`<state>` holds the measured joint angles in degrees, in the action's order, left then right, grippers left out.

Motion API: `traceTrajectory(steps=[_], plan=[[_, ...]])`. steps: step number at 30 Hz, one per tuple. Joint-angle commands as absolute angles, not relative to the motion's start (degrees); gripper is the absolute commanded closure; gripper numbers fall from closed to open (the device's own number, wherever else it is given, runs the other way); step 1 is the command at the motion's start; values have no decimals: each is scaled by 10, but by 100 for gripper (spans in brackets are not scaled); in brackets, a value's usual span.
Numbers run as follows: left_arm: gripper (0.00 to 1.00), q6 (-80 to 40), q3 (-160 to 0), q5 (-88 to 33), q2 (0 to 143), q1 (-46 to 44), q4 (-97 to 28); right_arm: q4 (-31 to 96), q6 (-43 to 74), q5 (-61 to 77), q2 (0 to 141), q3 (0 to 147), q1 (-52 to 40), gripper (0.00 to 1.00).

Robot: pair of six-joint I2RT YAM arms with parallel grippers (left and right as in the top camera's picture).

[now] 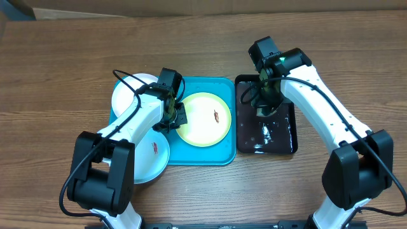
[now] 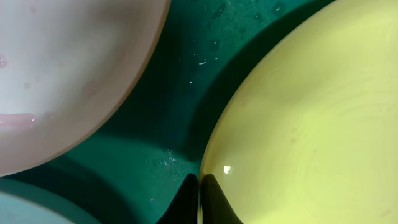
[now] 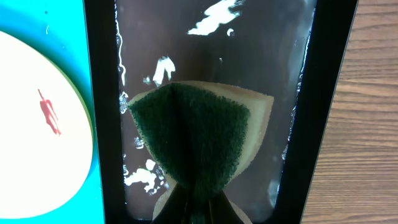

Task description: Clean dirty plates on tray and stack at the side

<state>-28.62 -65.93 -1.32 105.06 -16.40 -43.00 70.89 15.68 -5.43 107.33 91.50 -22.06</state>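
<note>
The left gripper (image 2: 199, 186) is clenched on the rim of the lime-rimmed plate (image 2: 298, 112), inside the turquoise tray (image 1: 197, 156). Just right of that tray, over the black tray (image 3: 323, 93), the right gripper (image 3: 196, 202) pinches the green sponge (image 3: 193, 137). The white plate (image 1: 127, 95) and the pale-blue plate (image 1: 149, 165) sit at its left side.

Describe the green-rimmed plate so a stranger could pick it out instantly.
On the wooden table, find the turquoise tray. The plate lies on its right half, nearest the black tray. Unlike the white plate further left, it has a lime-green rim.
</note>
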Motion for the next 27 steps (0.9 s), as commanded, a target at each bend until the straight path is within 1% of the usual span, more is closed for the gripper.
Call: traceTrajectory(steps=[1, 10, 15, 17, 22, 27], plan=[[96, -298, -653, -25, 1058, -164, -429, 701, 162, -18, 1067, 929, -228, 96], [96, -305, -653, -26, 1058, -164, -432, 644, 161, 115, 1067, 938, -242, 96], [96, -305, -653, -26, 1058, -164, -432, 613, 168, 114, 1067, 938, -288, 96], [96, -305, -653, -26, 1058, -164, -432, 602, 177, 96, 1067, 938, -311, 96], [96, -305, -653, -25, 1058, -164, -432, 596, 203, -38, 1068, 936, -376, 96], [96, -305, -653, -26, 1058, -164, -432, 580, 213, -123, 1068, 916, -409, 96]])
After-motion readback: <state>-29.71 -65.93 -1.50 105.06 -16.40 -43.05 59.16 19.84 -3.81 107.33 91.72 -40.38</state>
